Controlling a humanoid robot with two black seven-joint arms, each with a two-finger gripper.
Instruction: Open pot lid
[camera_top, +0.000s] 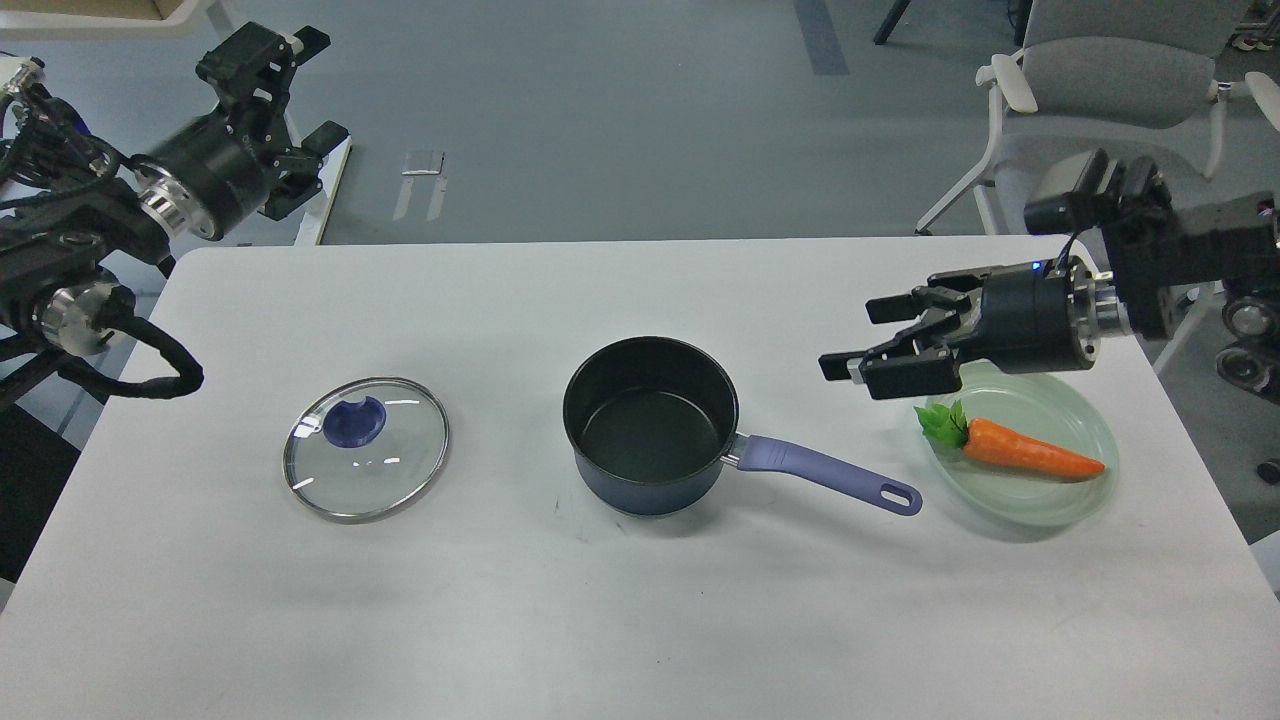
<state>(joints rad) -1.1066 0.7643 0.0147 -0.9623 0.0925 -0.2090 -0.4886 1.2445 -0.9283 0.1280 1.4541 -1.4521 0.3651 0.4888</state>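
Note:
The dark blue pot (650, 425) stands uncovered at the table's middle, its purple-blue handle (825, 475) pointing right. The glass lid (367, 449) with a purple-blue knob (354, 420) lies flat on the table to the pot's left. My left gripper (285, 90) is open and empty, raised beyond the table's far left corner. My right gripper (860, 345) is open and empty, raised above the table to the right of the pot, clear of the handle.
A pale green plate (1040, 495) with a toy carrot (1015, 450) sits at the right, under my right arm. A grey chair (1110, 140) stands beyond the table's far right. A white desk leg (300, 150) stands at far left.

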